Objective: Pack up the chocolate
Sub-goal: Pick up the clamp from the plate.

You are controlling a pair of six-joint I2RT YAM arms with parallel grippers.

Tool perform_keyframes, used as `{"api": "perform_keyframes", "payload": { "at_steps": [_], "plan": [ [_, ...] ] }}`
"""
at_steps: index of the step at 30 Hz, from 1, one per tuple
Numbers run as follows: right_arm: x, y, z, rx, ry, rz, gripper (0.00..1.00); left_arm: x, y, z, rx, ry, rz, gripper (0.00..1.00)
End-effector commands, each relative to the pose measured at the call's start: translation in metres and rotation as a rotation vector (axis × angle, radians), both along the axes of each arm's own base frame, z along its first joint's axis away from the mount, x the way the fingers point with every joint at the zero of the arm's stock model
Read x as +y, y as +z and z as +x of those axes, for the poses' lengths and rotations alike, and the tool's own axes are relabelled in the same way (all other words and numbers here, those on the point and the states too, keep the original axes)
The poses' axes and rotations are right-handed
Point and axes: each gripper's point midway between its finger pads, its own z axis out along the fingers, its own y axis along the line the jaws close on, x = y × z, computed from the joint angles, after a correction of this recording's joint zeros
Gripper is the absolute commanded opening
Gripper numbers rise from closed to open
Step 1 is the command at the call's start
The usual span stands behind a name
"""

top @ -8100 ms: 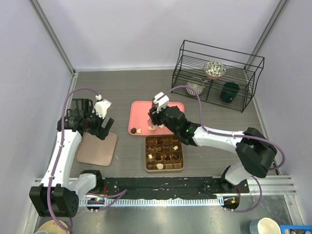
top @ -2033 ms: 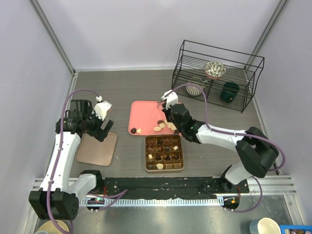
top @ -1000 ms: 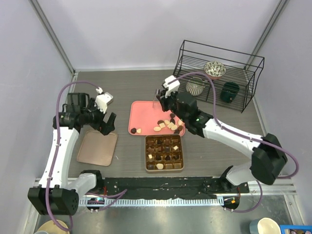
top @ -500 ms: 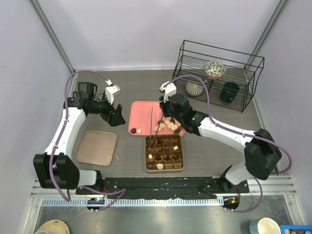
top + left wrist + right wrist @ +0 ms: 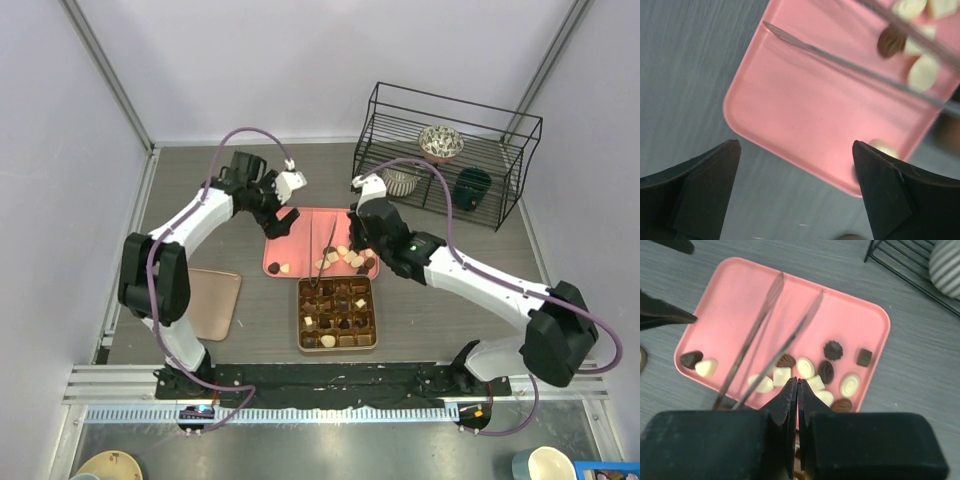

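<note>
The right jaws are pinched almost together, with nothing visible between them. Chocolates [image 5: 805,367] lie clustered on the pink tray [image 5: 730,310] just beyond their tips. Metal tweezers [image 5: 756,322] slant just left of them. The left jaws gape wide over one corner of the tray.

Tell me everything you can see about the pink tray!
The pink tray is flat, with rounded corners and a low rim; it looks like plastic. It lies on the grey table, just behind the chocolate box. Loose chocolates, brown and white, sit mostly along its near edge. Long metal tweezers stretch over it; whether they touch it is unclear.
</note>
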Motion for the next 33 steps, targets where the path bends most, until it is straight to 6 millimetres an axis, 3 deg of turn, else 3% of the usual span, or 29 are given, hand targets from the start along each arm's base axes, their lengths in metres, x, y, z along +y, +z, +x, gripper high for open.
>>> {"api": "perform_keyframes", "payload": {
  "at_steps": [1,4,6,7,9,14,21,25,29,33],
  "plan": [
    [-0.026,0.024,-0.011,-0.052,-0.048,0.003,0.07,0.017,0.019,0.014,-0.522,-0.425,0.218,1.0],
    [-0.036,0.033,-0.016,-0.077,-0.05,0.006,0.08,0.025,0.012,0.007,-0.679,-0.702,0.371,1.0],
    [-0.039,0.045,-0.02,-0.103,-0.044,0.033,0.09,0.016,0.025,0.003,-0.753,-0.766,0.333,1.0],
    [-0.039,0.048,-0.02,-0.108,-0.043,0.041,0.09,0.012,0.018,-0.005,-0.834,-0.89,0.356,1.0],
    [-0.042,0.055,-0.022,-0.123,-0.05,0.058,0.09,0.003,0.025,-0.01,-0.973,-1.002,0.37,1.0],
    [-0.042,0.063,-0.028,-0.132,-0.034,0.094,0.09,-0.006,0.018,-0.01,-1.09,-1.261,0.44,1.0],
    [-0.051,0.062,-0.04,-0.134,-0.029,0.131,0.09,-0.026,-0.011,-0.021,-1.196,-1.562,0.433,1.0],
    [-0.058,0.059,-0.045,-0.135,-0.038,0.146,0.08,-0.044,-0.025,-0.026,-1.194,-1.61,0.384,1.0],
    [-0.059,0.053,-0.051,-0.118,-0.032,0.169,0.07,-0.069,-0.022,-0.027,-1.254,-1.637,0.345,1.0],
    [-0.057,0.049,-0.055,-0.103,-0.021,0.191,0.06,-0.079,-0.019,-0.019,-1.261,-1.656,0.364,1.0]
  ]
}}
